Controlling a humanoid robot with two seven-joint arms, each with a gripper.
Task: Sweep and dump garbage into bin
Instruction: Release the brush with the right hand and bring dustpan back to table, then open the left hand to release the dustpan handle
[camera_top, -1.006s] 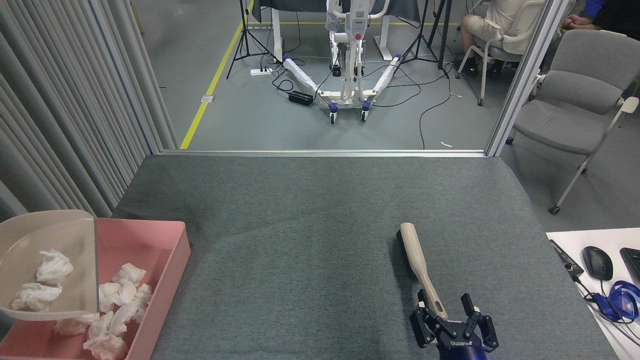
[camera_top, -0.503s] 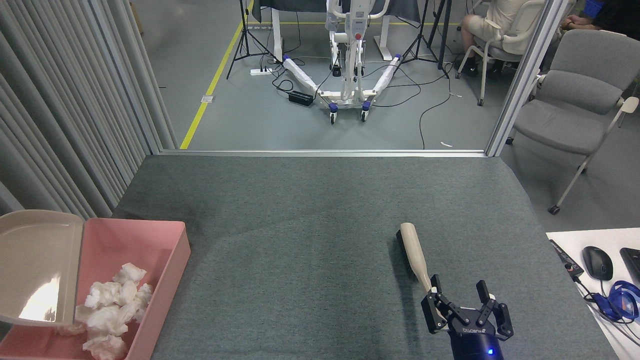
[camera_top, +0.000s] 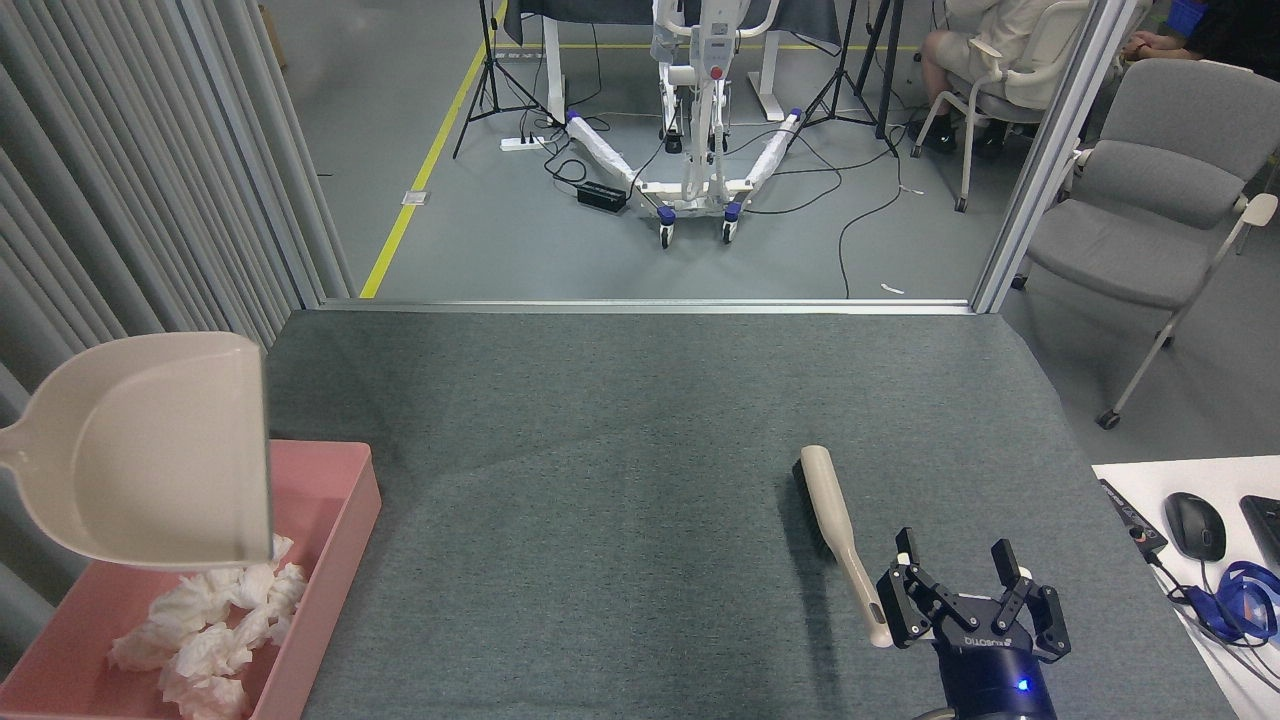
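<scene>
Several crumpled white tissue wads, the garbage, lie in the near end of the pink bin at the lower left. The beige dustpan hangs tilted above the bin with nothing in it; its handle runs off the left edge, and my left gripper is out of view. A beige brush with dark bristles lies on the grey carpeted surface. My right gripper is open just right of the brush handle's near end, holding nothing.
Grey curtain folds stand behind the bin. A white desk corner with a mouse and a coiled blue cable sits at the lower right. A grey chair, a wheeled white frame and a seated person are beyond the far edge.
The dustpan tipped its two wads into the bin, then rose and shifted right, now empty. My right gripper moved right, off the brush handle, and the brush stayed lying where it was.
</scene>
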